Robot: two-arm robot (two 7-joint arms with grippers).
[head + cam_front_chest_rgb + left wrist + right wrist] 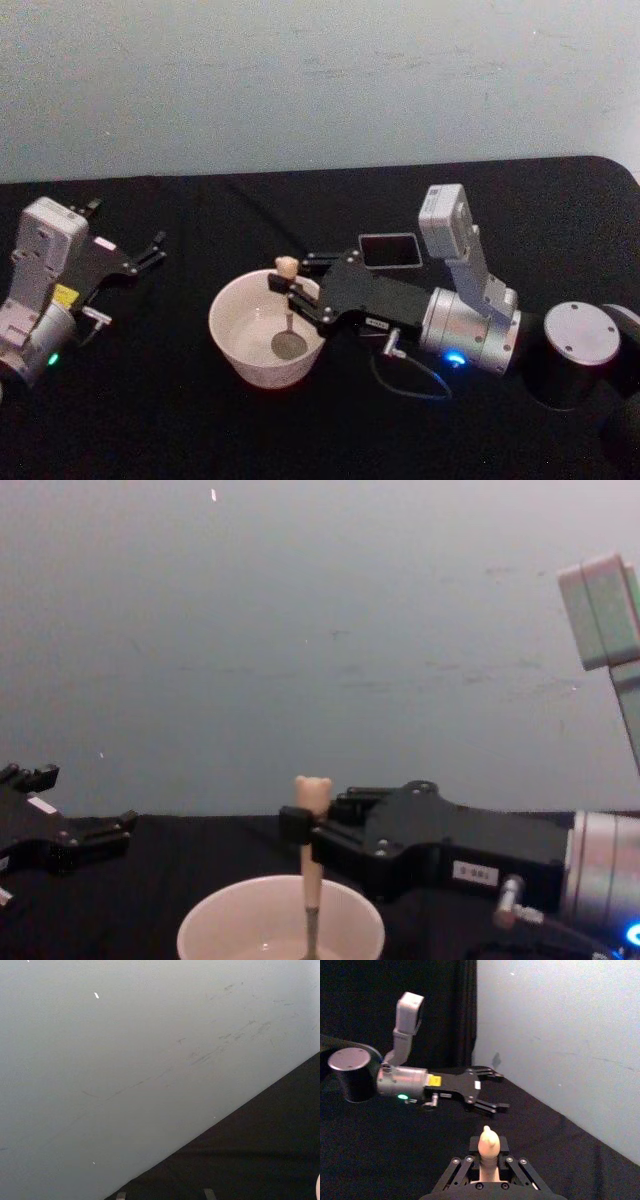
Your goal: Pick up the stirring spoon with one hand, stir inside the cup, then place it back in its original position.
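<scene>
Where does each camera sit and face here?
Head: up high, looking down on the table; both arms show, the right pincer shut on the stirring spoon in the cup.
Chest: low, facing forward across the cup to the wall; both pincers show.
Left wrist: on the left arm, facing wall and table edge.
Right wrist: on the right arm, looking past its spoon at the open left pincer.
Shared: head and chest both show the spoon in the cup.

Dim, even light falls on the pale wall (pixel 300 80), while the black tablecloth (pixel 150 420) swallows shadows.
</scene>
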